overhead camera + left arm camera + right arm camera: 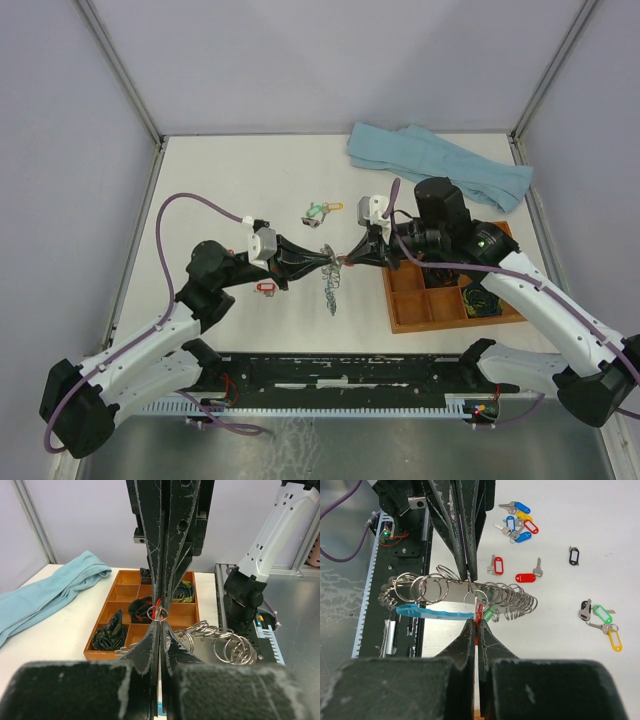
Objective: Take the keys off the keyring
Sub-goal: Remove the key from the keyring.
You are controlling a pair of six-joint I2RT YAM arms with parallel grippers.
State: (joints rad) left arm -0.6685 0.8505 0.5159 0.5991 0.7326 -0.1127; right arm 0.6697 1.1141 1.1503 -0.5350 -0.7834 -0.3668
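- Two grippers, top view: the left gripper [322, 262] and right gripper [352, 260] meet tip to tip over mid-table, each with its fingers pressed together. The keyring [332, 282] hangs between them, clear of the table [220, 180]. Loose keys [321, 211] lie on the table beyond it. What each tip pinches is too small to read here.
- Left wrist view: the left fingers are closed just below a small split ring, apparently gripping the loop's metal side. The right fingers come down from above, closed on a sliver of red. More rings fan out to the right. A wooden tray [192, 611] and a blue towel [50, 590] sit behind. The loop's blue side is hidden by the fingers.
- Right wrist view: the blue arc [435, 612] runs under a row of silvery rings [510, 600]. The right tips appear to nip a red-tagged key [480, 616]. Its blade is hidden, and a green tag behind it is half covered.
- Handling, judged: light, stiff, slick metal. The rings slide and swing, and the split coils are springy and need prising. Grip a key by its tag or bow, and steady the loop by the thick blue arc.
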